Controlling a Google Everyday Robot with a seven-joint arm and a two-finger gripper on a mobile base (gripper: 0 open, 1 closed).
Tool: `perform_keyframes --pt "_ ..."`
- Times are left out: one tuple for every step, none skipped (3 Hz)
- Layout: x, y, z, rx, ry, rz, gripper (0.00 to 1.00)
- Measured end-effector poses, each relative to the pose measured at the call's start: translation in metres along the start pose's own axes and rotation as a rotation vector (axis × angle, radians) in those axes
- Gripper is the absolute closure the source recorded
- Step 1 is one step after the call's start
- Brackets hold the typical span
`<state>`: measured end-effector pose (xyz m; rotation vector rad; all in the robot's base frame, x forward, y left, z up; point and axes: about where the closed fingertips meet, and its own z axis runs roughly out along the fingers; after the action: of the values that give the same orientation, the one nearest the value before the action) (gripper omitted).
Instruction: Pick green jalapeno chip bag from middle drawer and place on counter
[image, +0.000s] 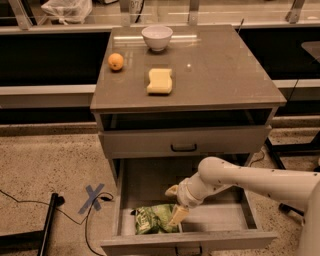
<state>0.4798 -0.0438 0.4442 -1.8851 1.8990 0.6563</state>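
The green jalapeno chip bag (152, 219) lies in the front left of the open middle drawer (215, 215), against its front wall. My gripper (174, 204) reaches into the drawer from the right on a white arm, its fingers open. One fingertip (177, 216) rests at the bag's right edge; the other (172, 190) is behind it, off the bag. The counter (220, 75) is the grey-brown top of the cabinet above.
On the counter stand a white bowl (157, 37), an orange (116, 61) and a yellow sponge (160, 81). The upper drawer front with a black handle (183, 147) is shut. A blue tape cross (94, 197) and black cables lie on the speckled floor at the left.
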Motion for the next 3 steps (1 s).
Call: perform_keyframes --pt "-0.001 -0.005 0.015 -0.014 -0.004 -0.004 0.31" --pt "0.005 -0.009 0.031 -0.016 0.002 -0.002 0.49" --pt "0.009 -0.009 0.042 -0.025 0.002 -0.010 0.73"
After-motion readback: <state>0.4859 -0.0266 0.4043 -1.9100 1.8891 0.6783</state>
